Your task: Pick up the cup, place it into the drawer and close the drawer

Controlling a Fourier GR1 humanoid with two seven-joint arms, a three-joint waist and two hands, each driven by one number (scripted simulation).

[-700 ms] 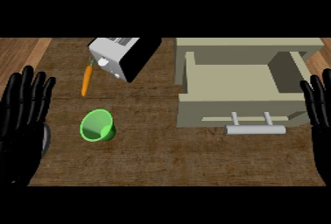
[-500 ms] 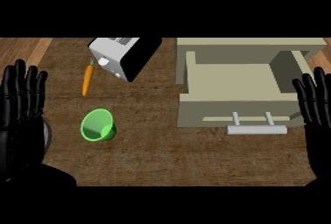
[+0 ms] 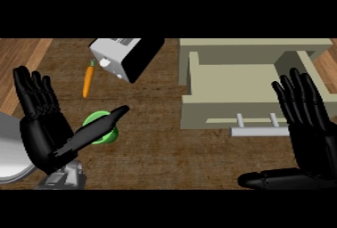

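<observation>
The green cup [image 3: 100,128] sat on the brown counter [image 3: 164,156], left of the open drawer [image 3: 237,84] and well apart from it. The left hand [image 3: 43,129] stood over that side with its fingers straight and spread upward, and only its thumb reached across the cup's rim; nothing was curled round the cup, so I judged the grasp not yet made. The right hand [image 3: 309,133] was at the view's right edge, fingers straight and apart, just beside the drawer's handle [image 3: 260,130].

The risk I saw lay in that thumb. If the left hand closed while lying over the cup and not around it, the cup could tip or skid toward the carrot [image 3: 87,80] and the toaster [image 3: 121,55] behind it. A carry across to the drawer might also clip the drawer's near wall. And if the right hand pushed the handle too soon, the drawer would shut before the cup was inside.
</observation>
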